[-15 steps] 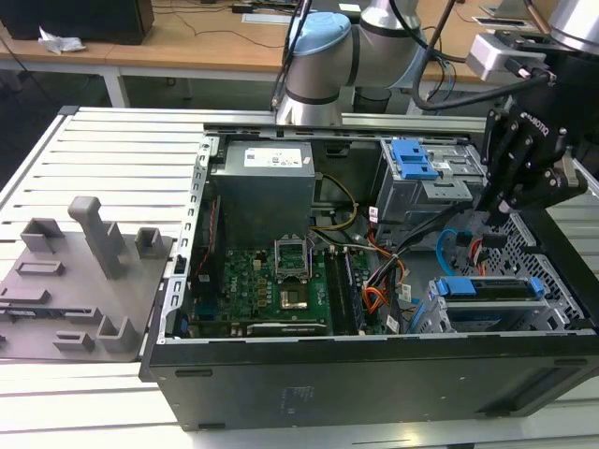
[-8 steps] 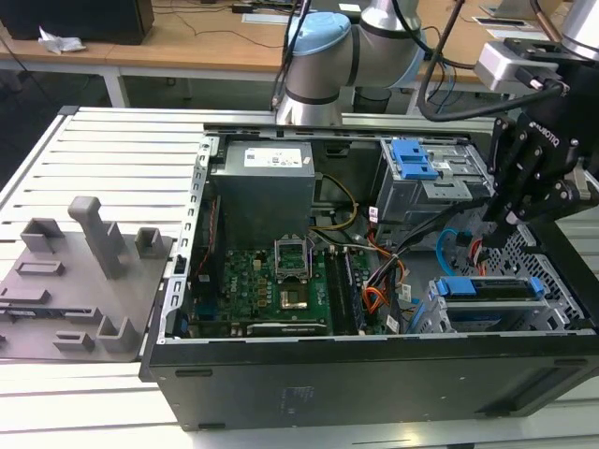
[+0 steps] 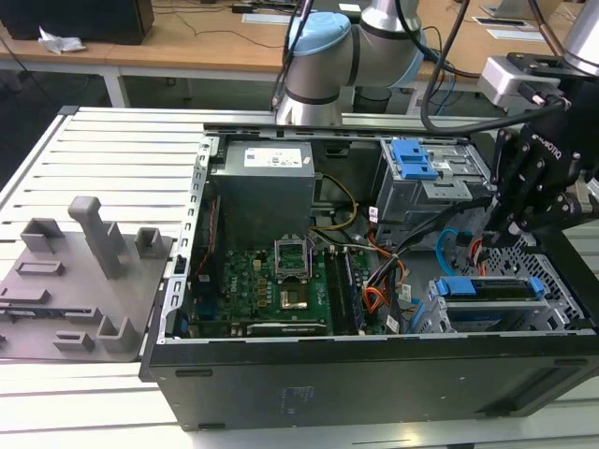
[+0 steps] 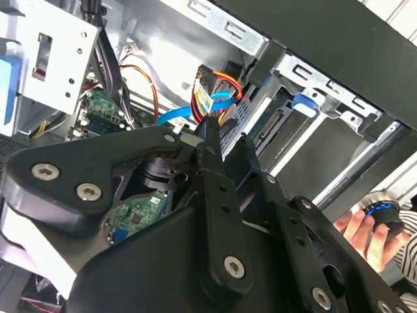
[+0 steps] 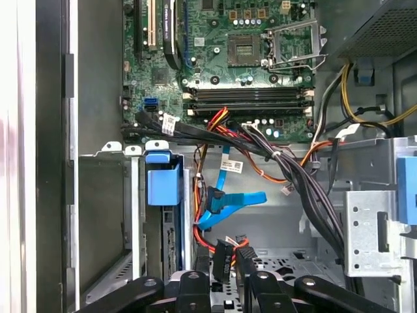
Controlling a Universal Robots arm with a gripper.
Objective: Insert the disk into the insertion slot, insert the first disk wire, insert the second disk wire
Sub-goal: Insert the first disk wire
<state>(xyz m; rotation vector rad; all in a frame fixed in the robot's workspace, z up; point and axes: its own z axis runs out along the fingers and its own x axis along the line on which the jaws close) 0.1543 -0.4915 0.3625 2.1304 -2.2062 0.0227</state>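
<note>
First wrist view: catches the gripper point(image 5: 222, 268) part open at the dark plug of an orange, red and yellow bundle, taken to be the first disk wire point(image 5: 221, 255), low inside the open computer case point(image 5: 52, 163). Matches the second wrist view, with black fingers point(image 4: 210, 147) part open under the same fanned wires. Puts the second disk wire point(image 5: 238, 201), flat and light blue, just beyond that plug, apart from the fingers; cannot tell about its connection at the far end. Finds the blue carrier point(image 5: 163, 186) just beside the fingers, and in the exterior view places the disk point(image 3: 487, 297) already lying in the insertion slot point(image 3: 426, 318), the low grey perforated cage at the exterior view's right. Reads as about to grasp the plug. Asks for a plug held square to the socket on the disk's rear edge, a straight push with no rocking, and a path clear of the blue cable and the black cable bundle point(image 5: 293, 182); risks bent contacts with any tilt. Passes the green motherboard point(image 5: 247, 65) farther in. Rests the case on a slatted metal table point(image 3: 112, 150), with a grey fixture plate point(image 3: 75, 281) at the exterior view's left. Shows wooden desks point(image 3: 187, 47) behind, and in the second wrist view a person's hand point(image 4: 355, 225) outside the case wall.
</note>
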